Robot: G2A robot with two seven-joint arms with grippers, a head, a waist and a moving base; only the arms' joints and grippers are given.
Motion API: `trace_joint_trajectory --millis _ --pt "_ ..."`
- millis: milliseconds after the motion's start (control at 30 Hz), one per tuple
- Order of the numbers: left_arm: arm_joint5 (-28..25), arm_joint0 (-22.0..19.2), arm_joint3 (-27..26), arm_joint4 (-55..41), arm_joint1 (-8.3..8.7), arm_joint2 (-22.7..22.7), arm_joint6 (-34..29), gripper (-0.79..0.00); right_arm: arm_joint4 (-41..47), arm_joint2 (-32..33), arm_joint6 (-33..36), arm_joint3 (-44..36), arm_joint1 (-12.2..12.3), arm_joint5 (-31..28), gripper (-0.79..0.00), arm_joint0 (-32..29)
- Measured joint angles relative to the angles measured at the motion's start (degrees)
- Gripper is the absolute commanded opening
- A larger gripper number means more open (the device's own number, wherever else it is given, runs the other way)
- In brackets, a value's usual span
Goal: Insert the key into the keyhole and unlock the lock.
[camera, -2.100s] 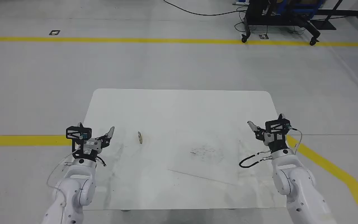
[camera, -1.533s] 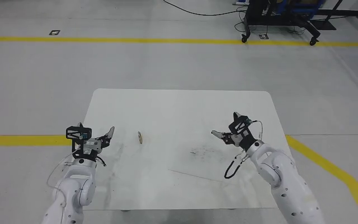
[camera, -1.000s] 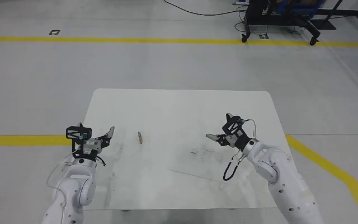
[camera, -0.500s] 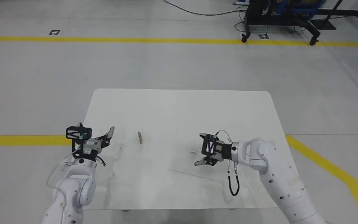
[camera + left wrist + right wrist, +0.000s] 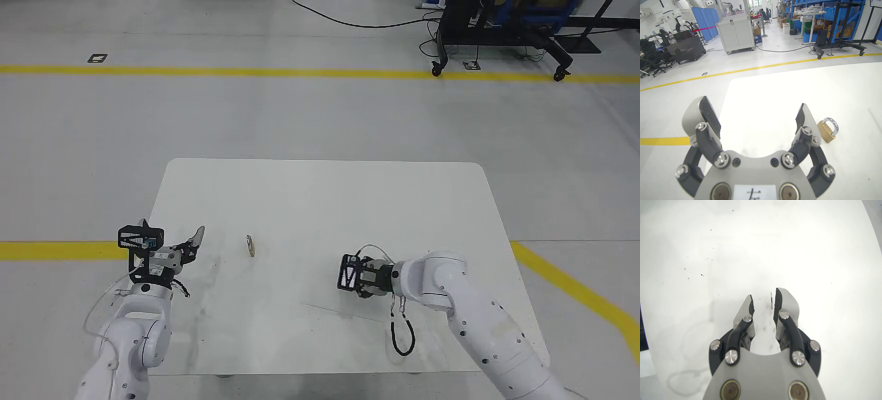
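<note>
A brass padlock [image 5: 250, 245] with a silver shackle lies on the white table [image 5: 320, 190], left of the middle. My left gripper [image 5: 172, 240] hangs open at the table's left edge; its wrist view shows the padlock [image 5: 827, 130] just beside one fingertip, outside the open left gripper [image 5: 753, 106]. My right gripper [image 5: 345, 275] is down at the table's middle, pointing toward the padlock. Its wrist view shows the right gripper [image 5: 763, 294] narrowly open, with a thin metal key [image 5: 771, 300] edge-on between the fingers, close against one pad.
Small dark specks and scuffs [image 5: 702, 274] mark the table ahead of the right gripper. A black cable [image 5: 400, 335] loops from the right forearm over the table. A wheeled black cart [image 5: 500, 30] stands far behind on the floor.
The right arm swung from the table's right edge to its middle and came down low, its fingers narrowing around the key. The left arm and the padlock stayed put.
</note>
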Motion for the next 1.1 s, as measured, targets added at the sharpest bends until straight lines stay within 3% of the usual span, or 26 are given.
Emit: trace_joint_trajectory --millis 133,167,467,667,867,1100 --pt "0.0 0.0 0.0 0.0 0.0 0.0 0.0 0.0 0.1 -0.5 -0.3 0.4 0.0 1.0 -0.708 0.3" --pt "0.0 0.0 0.0 0.0 0.0 0.0 0.0 0.0 0.2 -0.6 -0.5 0.5 0.0 1.1 -0.785 0.5" --pt "0.0 0.0 0.0 0.0 0.0 0.0 0.0 0.0 -0.5 -0.4 -2.4 -0.6 0.3 1.1 -0.785 1.0" --pt "0.0 0.0 0.0 0.0 0.0 0.0 0.0 0.0 0.9 4.6 -13.8 -2.3 1.8 -5.7 -0.785 -2.0" --pt "0.0 0.0 0.0 0.0 0.0 0.0 0.0 0.0 5.6 6.6 -28.4 3.5 2.8 -11.7 -0.785 -1.9" --pt "0.0 0.0 0.0 0.0 0.0 0.0 0.0 0.0 5.5 6.5 -29.1 4.0 2.9 -11.5 -0.785 -1.8"
